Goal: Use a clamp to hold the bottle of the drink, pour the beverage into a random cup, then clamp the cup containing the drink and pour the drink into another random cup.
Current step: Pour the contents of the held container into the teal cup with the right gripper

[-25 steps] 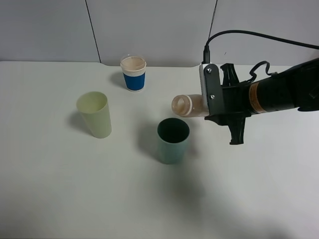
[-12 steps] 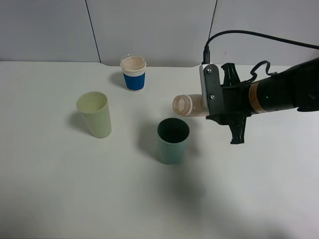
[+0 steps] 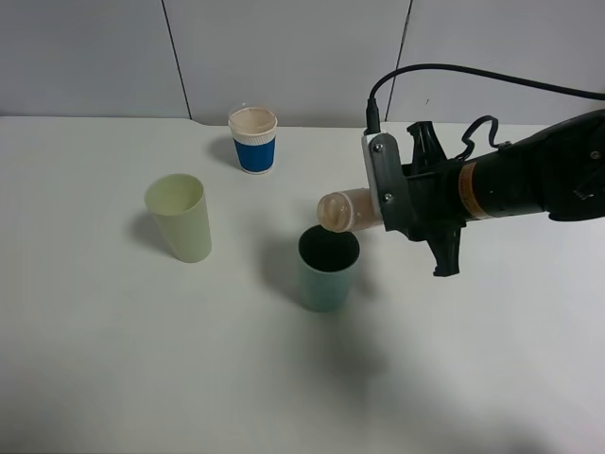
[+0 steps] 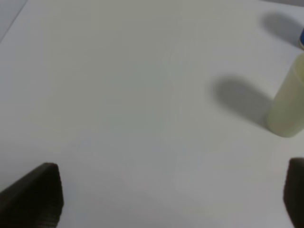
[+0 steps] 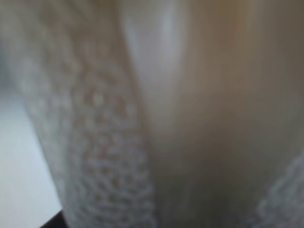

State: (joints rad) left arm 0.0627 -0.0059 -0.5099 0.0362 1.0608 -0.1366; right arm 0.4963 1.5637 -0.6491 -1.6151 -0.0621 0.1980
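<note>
My right clamp (image 3: 383,202) is shut tight on the bottle of the drink (image 3: 344,210). The bottle lies tipped on its side in the air. Its open mouth is just over the rim of the teal cup (image 3: 328,271). The beige blur in my right wrist view may be the beverage (image 5: 223,104), but I cannot be sure. The pale green cup (image 3: 180,219) stands well apart, off to the left. My left clamp (image 4: 166,199) has its jaws wide apart over the table (image 4: 118,95) and holds nothing.
</note>
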